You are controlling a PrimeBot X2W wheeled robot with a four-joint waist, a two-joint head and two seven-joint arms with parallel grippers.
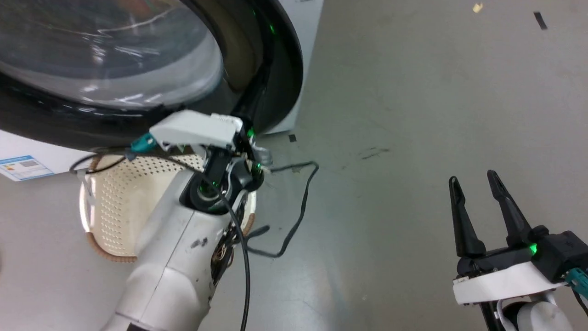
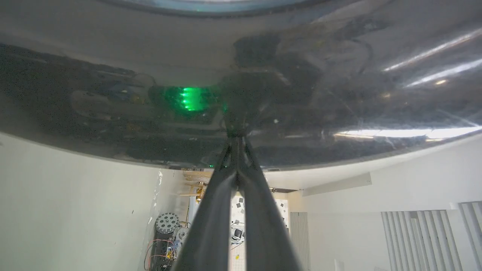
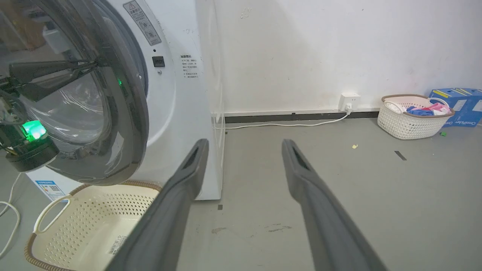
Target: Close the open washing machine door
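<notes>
The glossy black washing machine door (image 1: 115, 69) with its clear bulging window fills the upper left of the head view. From the right wrist view the door (image 3: 124, 124) stands ajar, swung out a little from the white washing machine (image 3: 180, 113). My left gripper (image 2: 236, 131) is shut, fingers together and empty, with its tips touching the door's black face. The right wrist view shows the left gripper (image 3: 98, 63) pointing at the door near its rim. My right gripper (image 1: 473, 177) hangs open and empty over the bare floor, well to the right of the machine.
A cream perforated laundry basket (image 1: 128, 207) sits on the floor under the door and my left forearm. A black cable (image 1: 298, 207) trails beside it. By the far wall stand another basket (image 3: 410, 114) with clothes, a blue box (image 3: 457, 105) and a socket (image 3: 349, 101).
</notes>
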